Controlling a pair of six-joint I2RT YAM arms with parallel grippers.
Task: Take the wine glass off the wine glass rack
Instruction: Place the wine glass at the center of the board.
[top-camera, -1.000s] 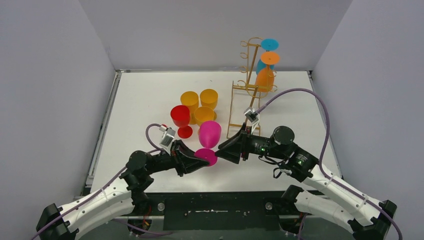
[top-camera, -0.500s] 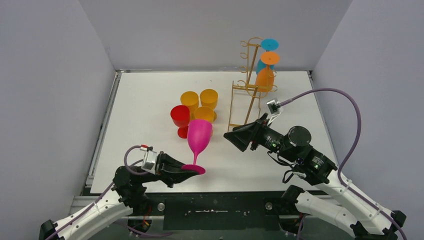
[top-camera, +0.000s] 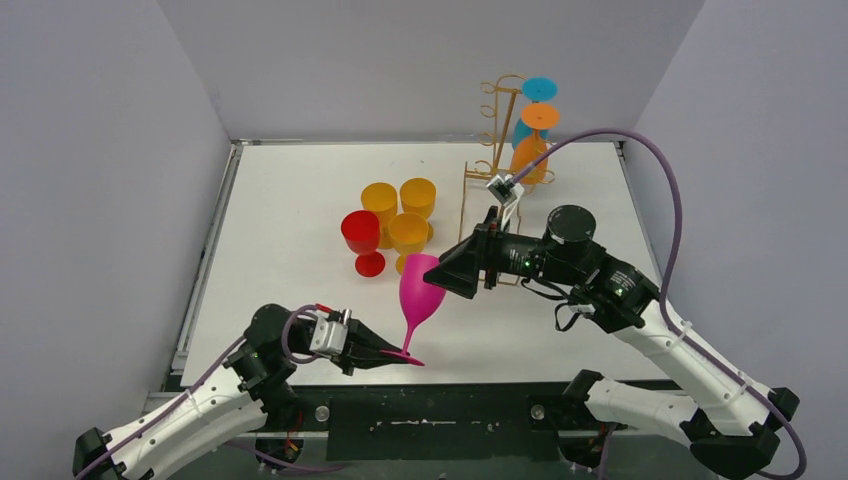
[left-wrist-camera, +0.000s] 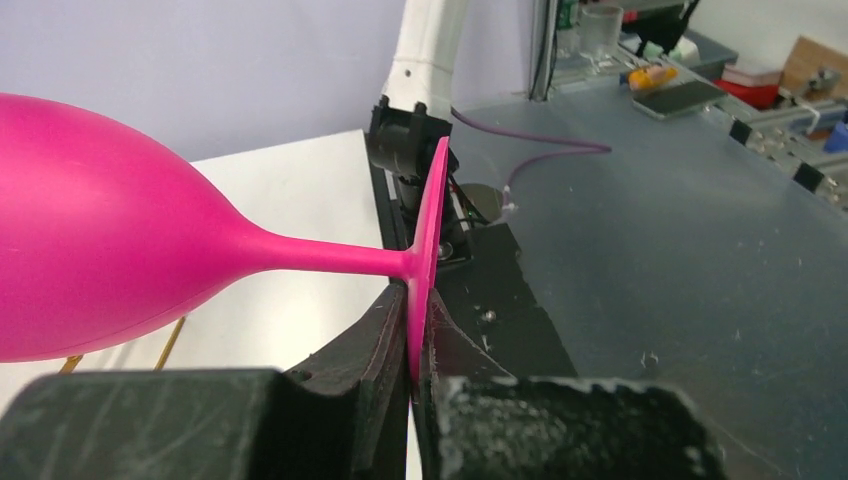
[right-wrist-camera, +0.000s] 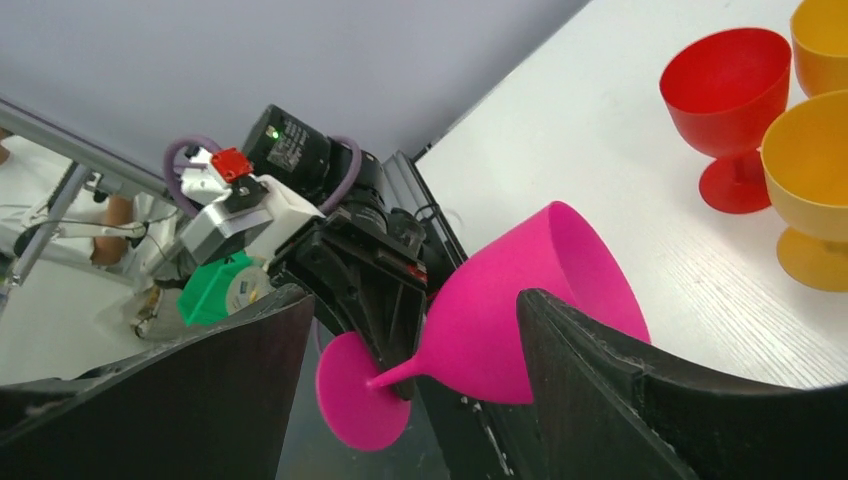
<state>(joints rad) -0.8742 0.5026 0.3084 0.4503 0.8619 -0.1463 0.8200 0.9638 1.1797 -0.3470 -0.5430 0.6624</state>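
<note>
My left gripper (top-camera: 393, 352) is shut on the round foot of a pink wine glass (top-camera: 420, 288) and holds it tilted above the table's near edge, bowl up and away. In the left wrist view the pink wine glass (left-wrist-camera: 100, 240) stretches left from my left gripper (left-wrist-camera: 418, 305), whose jaws pinch the foot edge-on. My right gripper (top-camera: 447, 277) stands open right beside the bowl's rim. In the right wrist view the pink wine glass (right-wrist-camera: 500, 320) shows between the wide jaws of my right gripper (right-wrist-camera: 415, 300). The gold wine glass rack (top-camera: 497, 135) stands at the back right, with an orange glass (top-camera: 530, 155) and a blue glass (top-camera: 538, 92) hanging upside down on it.
A red glass (top-camera: 360, 233) and three yellow glasses (top-camera: 408, 230) stand upright mid-table, left of the rack. The red glass (right-wrist-camera: 735, 90) and a yellow glass (right-wrist-camera: 815, 175) also show in the right wrist view. Grey walls close in the table on three sides.
My left gripper has drawn the pink glass back to the near edge and turned it, still bowl-up. My right gripper has let go, opened wide and swung beside the bowl.
</note>
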